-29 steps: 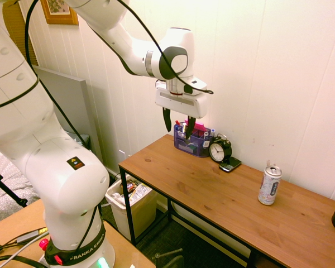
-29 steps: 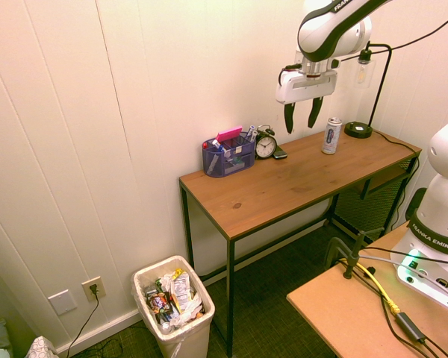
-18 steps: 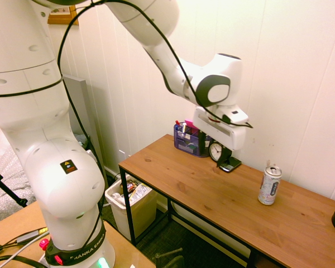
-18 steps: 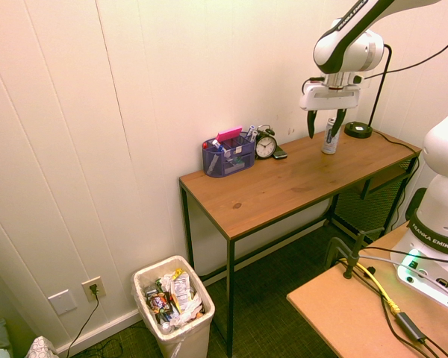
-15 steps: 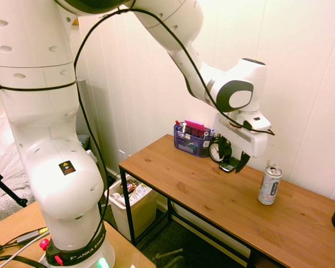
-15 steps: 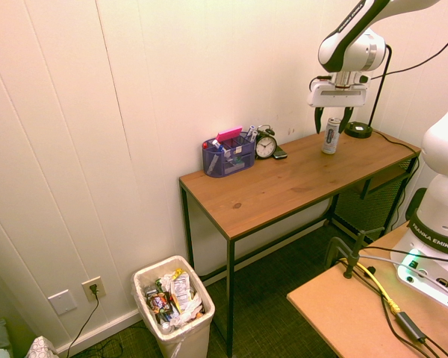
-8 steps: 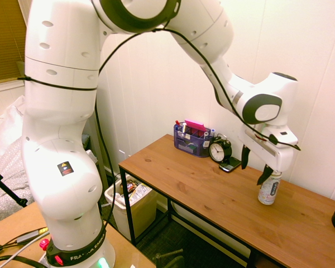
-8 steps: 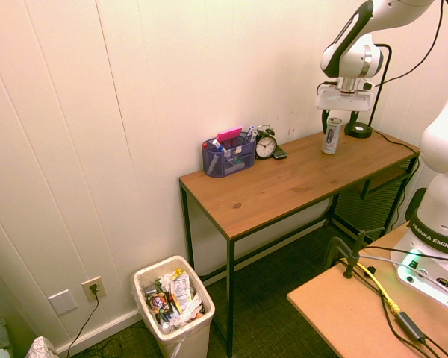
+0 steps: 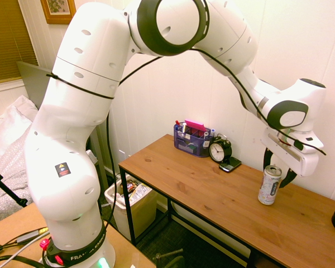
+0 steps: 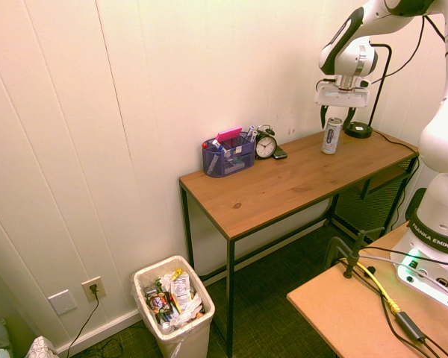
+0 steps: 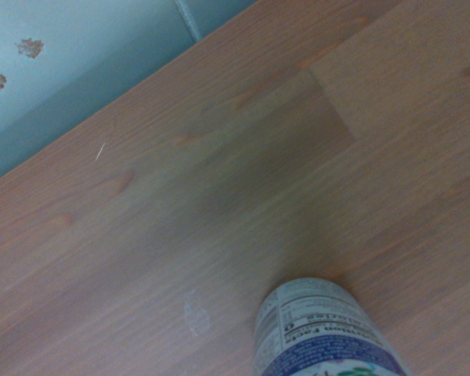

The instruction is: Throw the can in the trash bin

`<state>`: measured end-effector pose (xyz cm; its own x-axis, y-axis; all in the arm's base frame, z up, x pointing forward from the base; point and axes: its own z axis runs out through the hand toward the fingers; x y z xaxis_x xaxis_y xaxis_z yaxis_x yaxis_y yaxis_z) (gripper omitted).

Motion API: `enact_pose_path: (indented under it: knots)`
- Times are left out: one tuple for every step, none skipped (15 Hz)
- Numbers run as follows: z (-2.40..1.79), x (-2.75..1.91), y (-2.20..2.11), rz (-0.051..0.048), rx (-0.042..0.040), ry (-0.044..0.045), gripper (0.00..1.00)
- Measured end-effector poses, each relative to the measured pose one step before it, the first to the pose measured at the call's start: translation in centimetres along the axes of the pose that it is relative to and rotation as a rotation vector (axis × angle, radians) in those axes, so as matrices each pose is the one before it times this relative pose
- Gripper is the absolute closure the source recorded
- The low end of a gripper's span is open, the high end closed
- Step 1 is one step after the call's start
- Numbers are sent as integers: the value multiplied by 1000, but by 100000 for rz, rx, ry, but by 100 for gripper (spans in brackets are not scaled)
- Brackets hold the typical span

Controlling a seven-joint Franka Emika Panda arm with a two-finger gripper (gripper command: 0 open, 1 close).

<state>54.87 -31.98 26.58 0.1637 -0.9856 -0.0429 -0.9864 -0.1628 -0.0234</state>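
Against the wall, the brown bench (image 9: 212, 195) held the upright can (image 9: 269, 185) just beside my parted, empty jaws; I was lining up the grasp, which called for centring, then closing.

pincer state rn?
Pincer: open, holding nothing; its fingers are apart near the top of the can, which stands on the desk.

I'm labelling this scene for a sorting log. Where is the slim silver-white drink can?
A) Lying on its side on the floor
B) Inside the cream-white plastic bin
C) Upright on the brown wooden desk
C: the slim silver-white drink can stands upright on the brown wooden desk.
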Motion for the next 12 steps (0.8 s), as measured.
enact_pose_path:
  knots:
    - [25, 93, 151, -43, -414, -298, 100]
    - [86, 49, 160, -38, -581, -531, 100]
    - [161, -43, 90, -125, -450, -603, 100]
    - [196, -113, -29, -305, -79, -520, 100]
    - [232, -235, -172, -704, -191, -340, 100]
    - [177, -286, -224, -671, -254, -127, 100]
    - [60, -288, -241, -625, -93, -32, 100]
    - [3, -278, -253, -601, -6, 27, 100]
    - [-21, -176, -181, -392, 42, 58, 100]
    - [-18, -58, -75, -148, 72, 85, 100]
    - [3, 4, 4, 11, -2, 6, 100]
    - [-9, 55, 47, 106, -7, 29, 100]
